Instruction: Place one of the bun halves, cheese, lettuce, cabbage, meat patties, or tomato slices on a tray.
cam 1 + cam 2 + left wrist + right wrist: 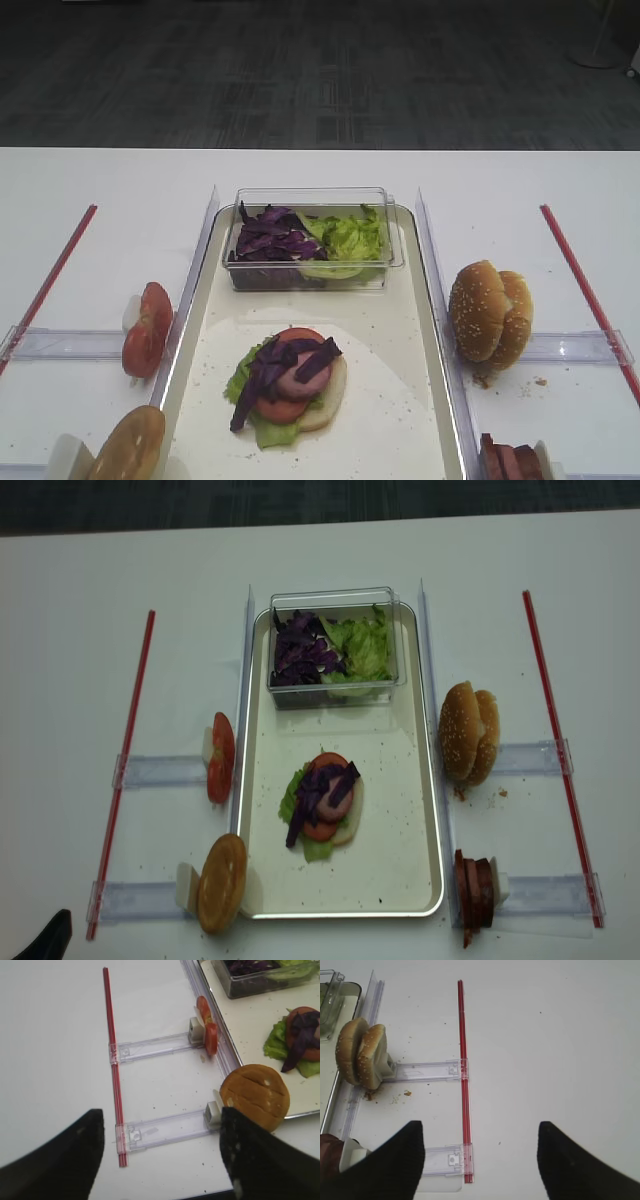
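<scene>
the meat patties point(474, 885) stand on edge right of the tray point(400, 865), cut off at the bottom in the front view; their count is unclear. on the tray sits one stack: bun half, lettuce point(262, 428), tomato, meat, purple cabbage point(283, 366). more of both greens fill one clear tub point(312, 238). two bun halves point(490, 312) stand on the right, one bun half point(221, 883) and two tomato slices point(208, 1031) on the left. the left gripper point(160, 1157) fingers are spread apart over the bench point(55, 1060), empty; the right gripper point(481, 1160) fingers likewise.

A white table point(120, 200) carries two red strips point(125, 770), one on each side of the tray, joined to clear plastic rails point(160, 771).
</scene>
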You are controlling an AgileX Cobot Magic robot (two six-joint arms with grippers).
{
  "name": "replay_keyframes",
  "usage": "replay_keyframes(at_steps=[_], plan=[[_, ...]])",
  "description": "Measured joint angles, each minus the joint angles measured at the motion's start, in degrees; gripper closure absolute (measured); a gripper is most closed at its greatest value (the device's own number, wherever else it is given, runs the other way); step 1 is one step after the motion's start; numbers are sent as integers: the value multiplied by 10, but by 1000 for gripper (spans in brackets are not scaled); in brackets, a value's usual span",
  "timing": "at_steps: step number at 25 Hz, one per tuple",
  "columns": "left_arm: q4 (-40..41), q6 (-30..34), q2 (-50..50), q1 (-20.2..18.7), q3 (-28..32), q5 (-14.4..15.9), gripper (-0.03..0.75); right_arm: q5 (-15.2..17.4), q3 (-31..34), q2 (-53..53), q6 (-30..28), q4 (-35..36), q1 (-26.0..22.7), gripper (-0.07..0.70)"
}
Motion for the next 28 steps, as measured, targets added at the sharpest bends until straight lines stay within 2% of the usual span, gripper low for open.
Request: replay_keyframes(at_steps=[28], plan=[[0, 0, 0, 0, 0, 0, 263, 0, 0, 0, 0, 0, 0, 123]])
